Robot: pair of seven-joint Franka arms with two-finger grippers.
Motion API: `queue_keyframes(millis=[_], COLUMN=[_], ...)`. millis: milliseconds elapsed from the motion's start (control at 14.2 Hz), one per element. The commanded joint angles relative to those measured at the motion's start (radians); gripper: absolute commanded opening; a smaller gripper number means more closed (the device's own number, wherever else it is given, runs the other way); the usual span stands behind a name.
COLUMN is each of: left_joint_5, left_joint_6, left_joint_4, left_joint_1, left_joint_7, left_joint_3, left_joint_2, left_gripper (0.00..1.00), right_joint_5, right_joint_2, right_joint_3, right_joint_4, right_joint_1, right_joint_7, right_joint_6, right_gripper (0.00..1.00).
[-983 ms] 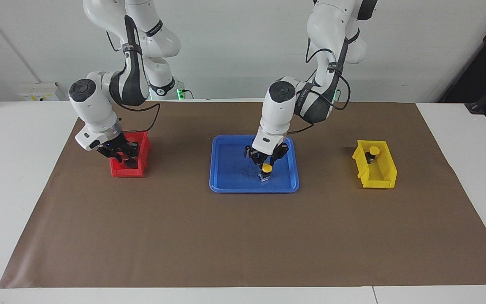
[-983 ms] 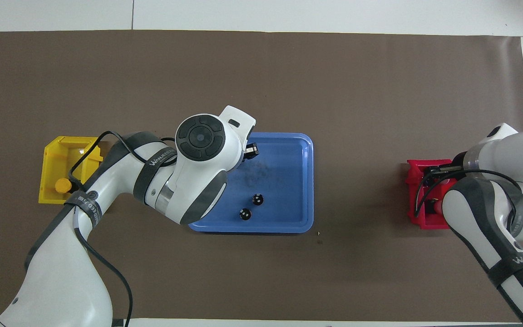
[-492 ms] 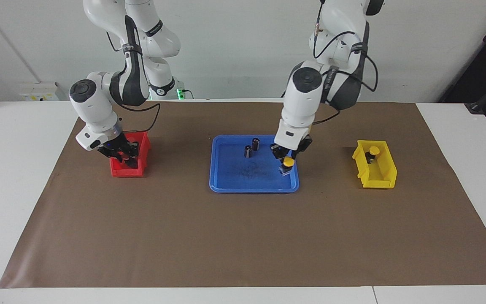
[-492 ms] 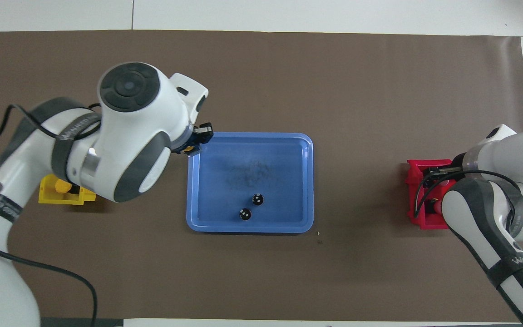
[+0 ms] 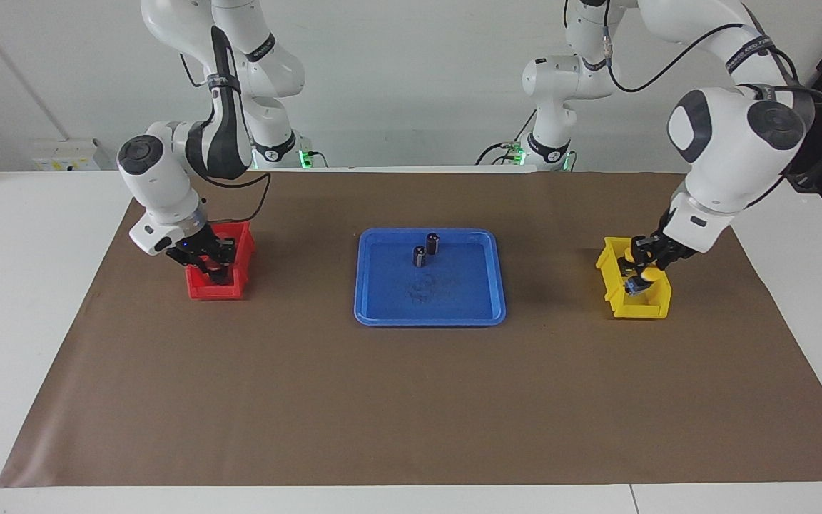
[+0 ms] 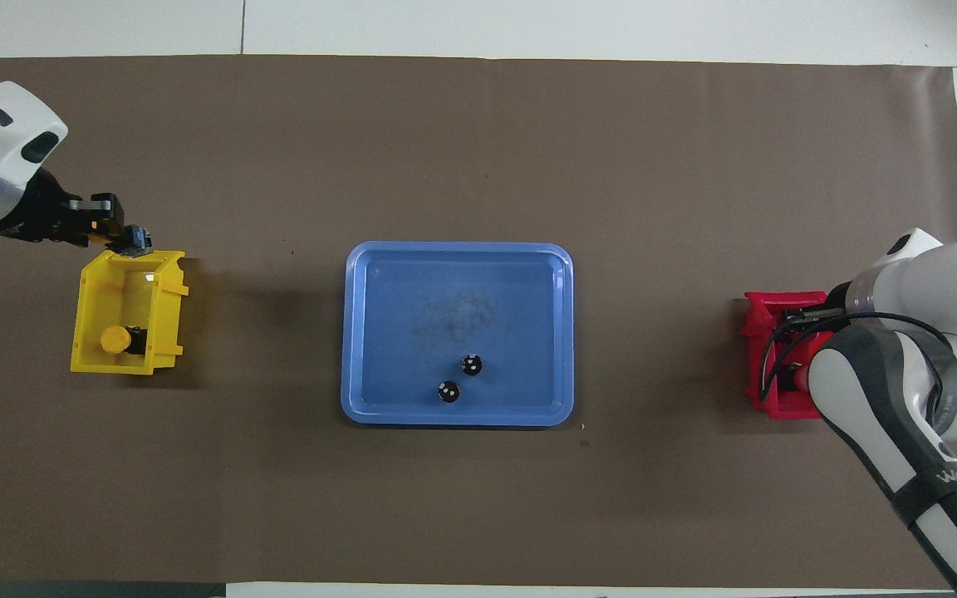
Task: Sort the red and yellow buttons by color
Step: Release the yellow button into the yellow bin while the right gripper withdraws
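My left gripper (image 5: 643, 273) is shut on a yellow button (image 5: 647, 274) and holds it over the end of the yellow bin (image 5: 657, 308) that is farther from the robots. In the overhead view, this gripper (image 6: 117, 234) is at that bin's (image 6: 88, 309) rim. Another yellow button (image 6: 115, 339) lies in the bin. My right gripper (image 5: 210, 265) is open, low in the red bin (image 5: 238, 289), and waits there. A red cap (image 6: 797, 378) shows in that bin (image 6: 757, 349) beside the arm; the rest of its contents are hidden.
A blue tray (image 5: 382, 314) sits mid-table on the brown mat, also in the overhead view (image 6: 362, 332). Two dark capless cylinders (image 5: 419, 256) (image 5: 432, 243) stand in it, near its edge closest to the robots.
My left gripper has carried the yellow button from the blue tray to over the yellow bin. The right arm has not moved.
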Motion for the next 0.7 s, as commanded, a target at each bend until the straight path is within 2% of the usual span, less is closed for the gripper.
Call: queue_keyframes(millis=[0,632], left_joint_5=[0.007,0.007], left_joint_6=[0.127,0.184], left_joint_4=[-0.167,-0.254], left_joint_1=[0.041,0.049], left_joint_7=[0.103,0.189], left_joint_3=[-0.014,-0.013], left_joint_2=[-0.083,-0.080], left_gripper=[0.01,0.01], right_joint_5=[-0.018,-0.018], right_joint_2=[-0.012,0.012], right_joint_3=[0.012,0.015], right_joint_4=[0.007,0.156], right_joint_1=[-0.016,-0.006], right_joint_7=[-0.019,-0.019], right_joint_6=[-0.027,-0.190], right_gripper=[0.51,0.51])
